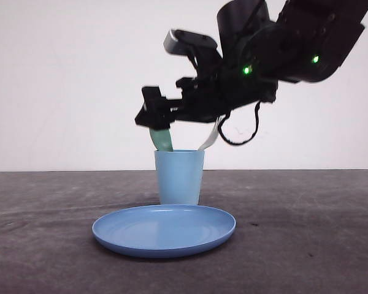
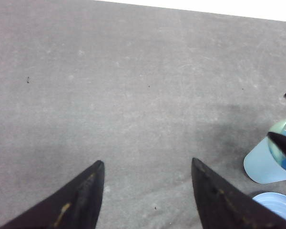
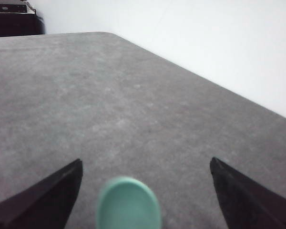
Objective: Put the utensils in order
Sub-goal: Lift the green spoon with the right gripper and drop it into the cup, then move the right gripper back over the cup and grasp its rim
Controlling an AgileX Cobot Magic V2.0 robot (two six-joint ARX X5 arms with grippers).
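A light blue cup (image 1: pixel 180 177) stands behind a blue round plate (image 1: pixel 164 229). The pale mint-green spoon (image 1: pixel 161 139) stands in the cup with its bowl upward. The white fork (image 1: pixel 210 139) leans out of the cup's right side. My right gripper (image 1: pixel 148 113) hovers just above the cup. It is open, and the spoon's bowl (image 3: pixel 128 202) shows between its spread fingers (image 3: pixel 146 161) without touching them. My left gripper (image 2: pixel 147 162) is open over bare table, with the cup (image 2: pixel 262 164) and the spoon (image 2: pixel 279 129) off to one side.
The dark grey table (image 1: pixel 306 233) stretches wide on both sides of the cup and plate. A white wall stands behind it. The plate's rim (image 2: pixel 279 202) lies beside the cup in the left wrist view.
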